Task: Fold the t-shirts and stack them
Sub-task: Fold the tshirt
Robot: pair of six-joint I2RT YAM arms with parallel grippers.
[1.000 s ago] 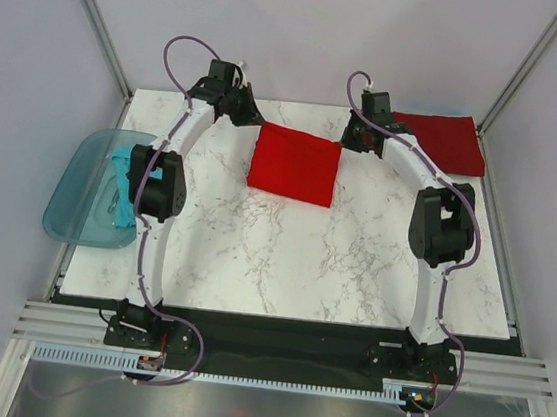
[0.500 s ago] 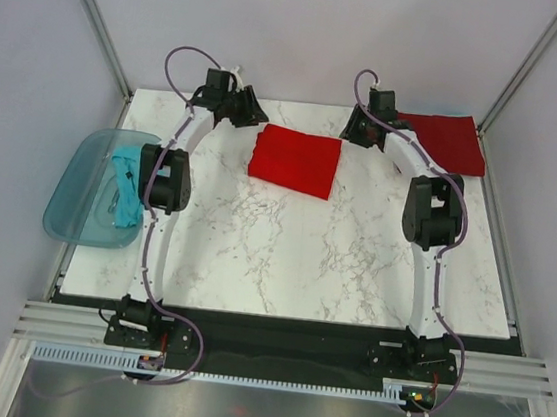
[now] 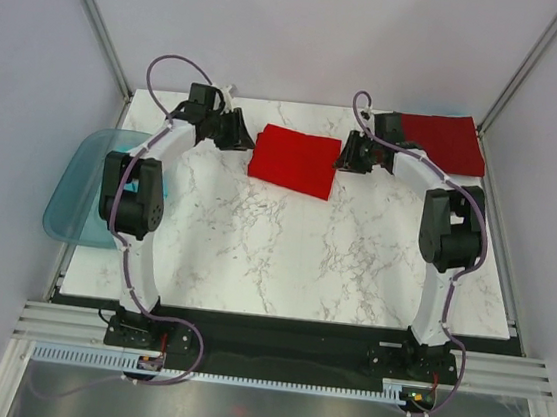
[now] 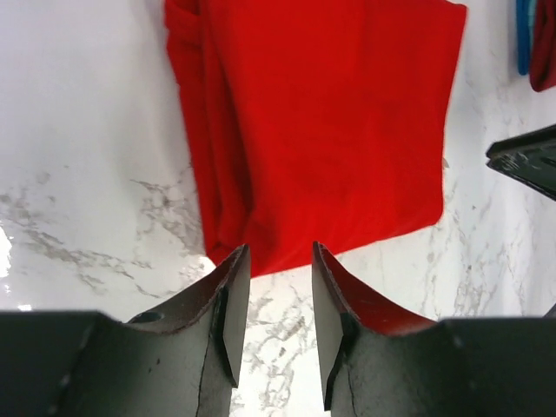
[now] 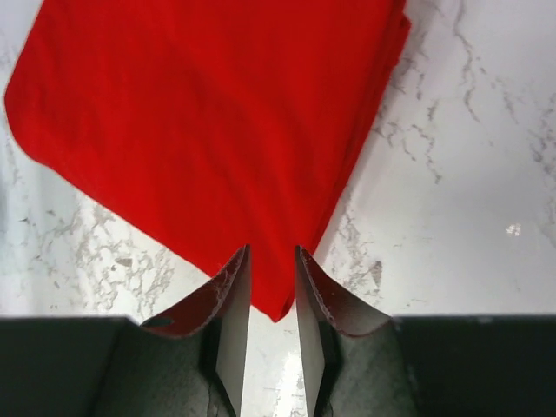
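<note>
Left gripper (image 4: 280, 261), right gripper (image 5: 272, 261) parted, empty, flanking folded red tee (image 3: 294, 160). Fold may be undone if only top layer is pinched during transfer onto crimson tee (image 3: 452, 143).

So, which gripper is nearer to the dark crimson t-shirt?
Right. The right gripper is just left of the crimson t-shirt; the left gripper is across the bright red t-shirt, farther away.

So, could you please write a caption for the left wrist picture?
Open left gripper facing the edge of a folded red t-shirt on a marble table.
</note>
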